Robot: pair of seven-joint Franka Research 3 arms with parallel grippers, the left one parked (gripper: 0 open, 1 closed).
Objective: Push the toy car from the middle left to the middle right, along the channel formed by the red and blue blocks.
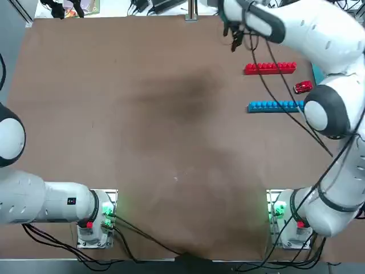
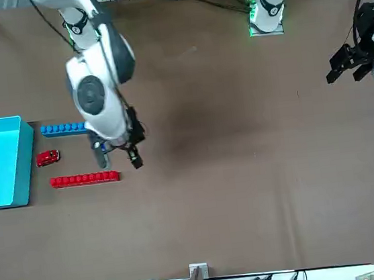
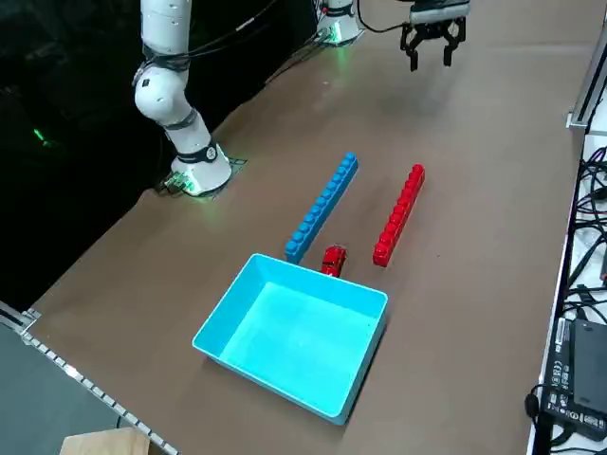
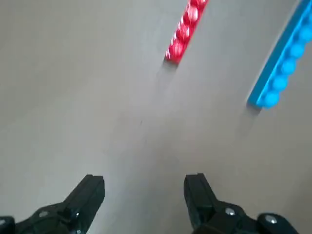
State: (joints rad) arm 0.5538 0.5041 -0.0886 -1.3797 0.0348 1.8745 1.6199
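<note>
The toy car (image 1: 303, 87) (image 2: 48, 158) (image 3: 333, 260) stands on the bare strip between the red block bar (image 1: 270, 68) (image 2: 85, 179) (image 3: 399, 215) and the blue block bar (image 1: 275, 105) (image 2: 64, 129) (image 3: 322, 207). It is at the bars' right-hand ends, close to the light-blue box. My right gripper (image 1: 233, 39) (image 2: 118, 160) (image 3: 429, 47) (image 4: 144, 195) hangs open and empty above the table, past the bars' other ends. In the wrist view only those ends of the red bar (image 4: 185, 31) and blue bar (image 4: 282, 73) show; the car is out of that view.
A light-blue open box (image 2: 0, 161) (image 3: 294, 332) sits just beyond the bars' right-hand ends, with the car near its wall. My right arm (image 1: 325, 108) reaches over the blue bar's end in the top view. Brown tabletop (image 1: 171, 125) spreads to the left.
</note>
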